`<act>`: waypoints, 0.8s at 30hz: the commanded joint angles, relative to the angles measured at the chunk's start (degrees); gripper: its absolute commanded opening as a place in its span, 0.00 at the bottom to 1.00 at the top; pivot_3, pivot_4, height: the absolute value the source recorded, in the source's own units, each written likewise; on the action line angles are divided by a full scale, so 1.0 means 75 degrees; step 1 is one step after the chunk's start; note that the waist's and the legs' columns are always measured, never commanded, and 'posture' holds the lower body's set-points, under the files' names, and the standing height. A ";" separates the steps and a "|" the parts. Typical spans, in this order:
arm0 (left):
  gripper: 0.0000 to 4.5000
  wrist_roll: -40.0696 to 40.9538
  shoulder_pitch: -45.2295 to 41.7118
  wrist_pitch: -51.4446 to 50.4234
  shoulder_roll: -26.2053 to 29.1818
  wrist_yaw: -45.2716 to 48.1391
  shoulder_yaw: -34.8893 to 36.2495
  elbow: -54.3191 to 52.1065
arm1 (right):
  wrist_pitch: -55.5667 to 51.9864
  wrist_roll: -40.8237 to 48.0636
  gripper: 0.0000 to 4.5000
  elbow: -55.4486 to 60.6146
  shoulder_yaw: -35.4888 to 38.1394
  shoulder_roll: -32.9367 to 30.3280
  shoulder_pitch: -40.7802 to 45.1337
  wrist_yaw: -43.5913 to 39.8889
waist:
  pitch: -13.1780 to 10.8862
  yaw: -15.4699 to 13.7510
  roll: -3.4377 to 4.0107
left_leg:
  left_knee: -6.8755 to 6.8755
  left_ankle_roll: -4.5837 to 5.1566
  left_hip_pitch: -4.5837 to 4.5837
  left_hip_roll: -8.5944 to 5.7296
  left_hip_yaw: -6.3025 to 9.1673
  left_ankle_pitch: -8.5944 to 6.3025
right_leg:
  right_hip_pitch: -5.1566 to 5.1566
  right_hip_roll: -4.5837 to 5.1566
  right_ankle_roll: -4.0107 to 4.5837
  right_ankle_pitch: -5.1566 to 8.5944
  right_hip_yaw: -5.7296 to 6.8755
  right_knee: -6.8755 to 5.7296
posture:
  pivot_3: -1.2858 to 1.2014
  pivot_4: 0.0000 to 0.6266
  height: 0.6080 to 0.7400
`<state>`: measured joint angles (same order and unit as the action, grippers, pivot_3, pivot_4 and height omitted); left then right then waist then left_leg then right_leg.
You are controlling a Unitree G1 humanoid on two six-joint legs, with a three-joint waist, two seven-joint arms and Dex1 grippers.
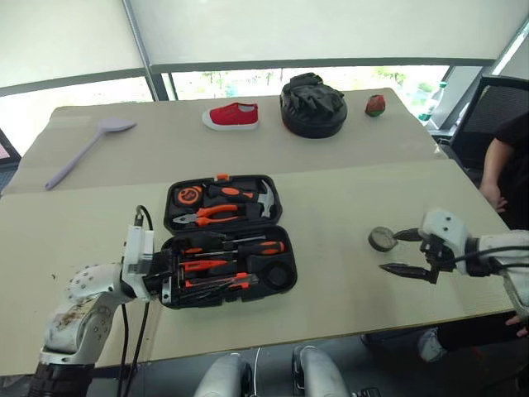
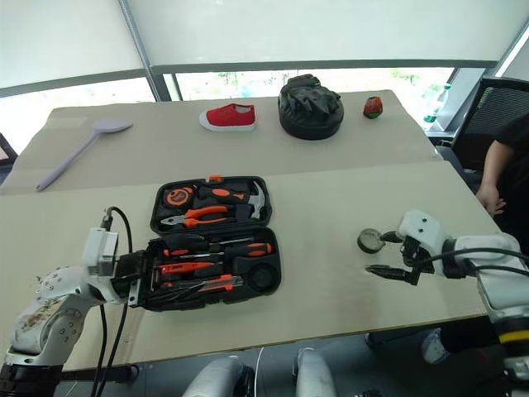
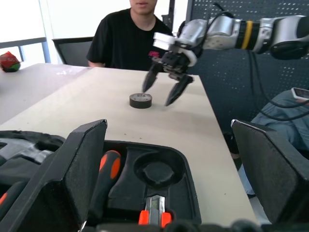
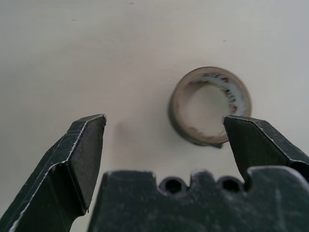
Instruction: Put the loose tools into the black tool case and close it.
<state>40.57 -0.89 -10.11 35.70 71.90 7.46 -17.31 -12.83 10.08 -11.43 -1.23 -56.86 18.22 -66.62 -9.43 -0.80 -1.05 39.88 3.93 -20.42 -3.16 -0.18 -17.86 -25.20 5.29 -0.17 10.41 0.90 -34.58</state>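
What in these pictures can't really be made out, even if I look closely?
- Printing inside the tape roll: too small to read in the right wrist view.
- Whether the right end effector touches the tape roll: the head views don't settle it.
- Tools at the black tool case's left edge: hidden by the left end effector in the head views.
- Small red-green object at the table's far side: too small to identify.

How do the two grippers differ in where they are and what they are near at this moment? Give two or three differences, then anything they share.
The left gripper sits at the near edge of the open black tool case; the right gripper is out over bare table, apart from the case. The right gripper has the small grey tape roll beside one finger, while the left gripper has packed tools ahead of it. Both are open and hold nothing.
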 commanded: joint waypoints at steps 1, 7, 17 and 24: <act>0.98 -0.0036 -0.0005 0.0166 -0.0073 0.0037 -0.0084 -0.0223 | 0.0239 -0.0339 1.00 -0.0313 -0.0309 0.0083 0.0566 -0.0195 | 0.0000 0.0011 0.0000 | 0.0000 -0.0010 -0.0003 0.0000 -0.0001 0.0003 | -0.0001 0.0000 -0.0001 -0.0001 0.0001 0.0008 | 0.52 0.24 1.00; 1.00 -0.0066 0.0038 0.0206 -0.0145 0.0031 -0.0143 -0.0217 | 0.0251 -0.0830 0.74 -0.0775 -0.0822 0.0347 0.1204 -0.0224 | 0.0000 0.0022 0.0000 | -0.0004 -0.0015 -0.0011 0.0003 0.0000 0.0001 | -0.0004 -0.0001 -0.0004 -0.0002 0.0004 0.0029 | 0.52 0.24 1.00; 1.00 -0.0224 -0.0017 0.0382 -0.0134 0.0094 -0.0108 -0.0032 | 0.0385 -0.0729 0.01 -0.0490 -0.0949 0.0388 0.1767 -0.1020 | 0.0000 0.0020 0.0001 | -0.0003 -0.0016 -0.0012 0.0001 0.0000 0.0001 | -0.0004 -0.0001 -0.0011 -0.0011 0.0002 0.0032 | 0.52 0.24 1.00; 1.00 -0.0478 0.0670 0.0934 -0.0061 0.0196 0.0239 0.0175 | -0.1832 0.1901 0.01 0.2795 -0.1232 0.1504 0.2500 -0.2185 | -0.0002 0.0192 0.0005 | -0.0010 -0.0024 -0.0011 0.0013 0.0006 -0.0013 | -0.0015 -0.0014 -0.0009 -0.0012 -0.0008 0.0034 | 0.52 0.24 1.00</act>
<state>37.57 3.03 -5.06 34.64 72.78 7.33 -15.89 -22.84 19.59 2.96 -10.24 -46.11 35.53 -81.85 -9.44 0.64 -1.02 39.79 3.84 -20.52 -3.06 -0.06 -18.01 -25.34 5.18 -0.23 10.32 0.88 -34.34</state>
